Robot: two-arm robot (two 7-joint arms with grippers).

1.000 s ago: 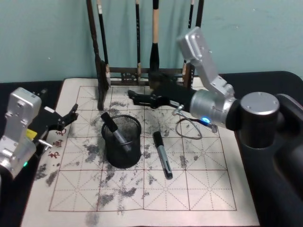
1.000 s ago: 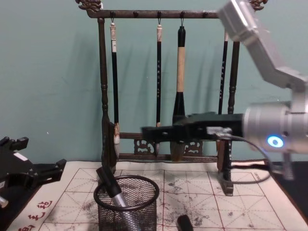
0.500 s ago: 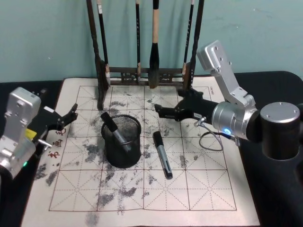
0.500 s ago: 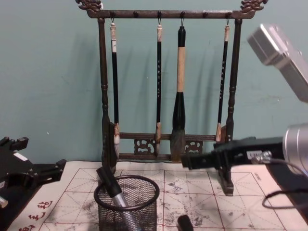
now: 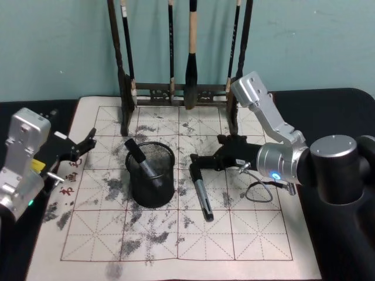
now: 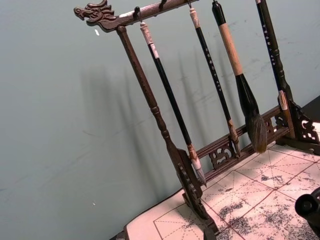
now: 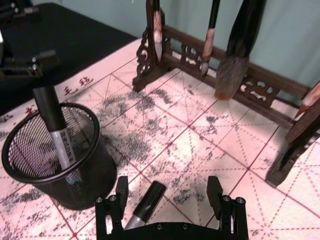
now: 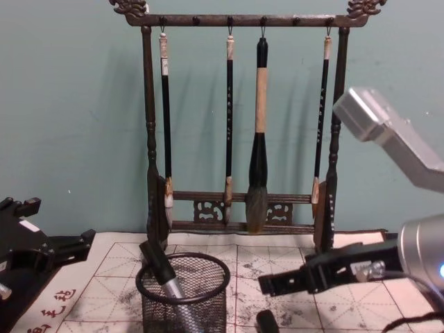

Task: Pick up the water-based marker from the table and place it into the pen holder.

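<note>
Right gripper is hanging low with its jaws spread wide, straddling the cap end of the water-based marker, which is lying flat on the mat; its long axis is running back under the palm, skewed toward the holder-side jaw; the pen holder is sitting just beyond that jaw (another marker is leaning in it), so that side's looking tight; left gripper is idling open, well apart.

Silver arm links, blk R tool, blue LED, grey cable loop, yellow tag on L arm.
</note>
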